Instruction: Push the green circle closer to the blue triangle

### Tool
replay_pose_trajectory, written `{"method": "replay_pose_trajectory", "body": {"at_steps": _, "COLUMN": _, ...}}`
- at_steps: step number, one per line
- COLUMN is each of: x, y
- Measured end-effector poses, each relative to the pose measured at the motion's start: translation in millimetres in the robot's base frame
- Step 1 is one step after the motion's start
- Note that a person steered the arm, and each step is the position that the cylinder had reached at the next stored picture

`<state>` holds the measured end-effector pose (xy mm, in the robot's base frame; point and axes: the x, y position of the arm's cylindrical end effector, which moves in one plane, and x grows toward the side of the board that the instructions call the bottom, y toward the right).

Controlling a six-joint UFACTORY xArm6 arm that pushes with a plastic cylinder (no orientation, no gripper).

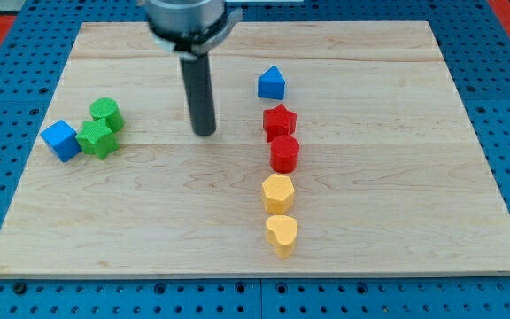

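Nearest the view's bottom sits a yellow heart (282, 234), with a yellow hexagon (278, 191), a red circle (284, 152) and a red star (279, 120) lined up above it, the blue triangle (272, 83) topping the column. My tip (204, 133) rests on bare board (touching no block), between that column and the left cluster: green circle (107, 112), green star (96, 139), blue cube (60, 139).
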<state>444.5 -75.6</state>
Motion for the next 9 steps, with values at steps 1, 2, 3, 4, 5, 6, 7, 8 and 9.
{"method": "replay_pose_trajectory", "body": {"at_steps": 1, "x": 56.3, "y": -27.8}}
{"method": "replay_pose_trajectory", "body": {"at_steps": 2, "x": 73.4, "y": -115.3}}
{"method": "replay_pose_trajectory", "body": {"at_steps": 3, "x": 73.3, "y": -149.7}}
{"method": "replay_pose_trajectory", "body": {"at_steps": 4, "x": 51.0, "y": -150.8}}
{"method": "replay_pose_trajectory", "body": {"at_steps": 5, "x": 19.7, "y": -149.7}}
{"method": "replay_pose_trajectory", "body": {"at_steps": 6, "x": -16.3, "y": -149.6}}
{"method": "replay_pose_trajectory", "body": {"at_steps": 7, "x": -44.3, "y": -149.6}}
{"method": "replay_pose_trajectory", "body": {"at_steps": 8, "x": -71.9, "y": -149.0}}
{"method": "replay_pose_trajectory", "body": {"at_steps": 9, "x": -93.8, "y": -132.8}}
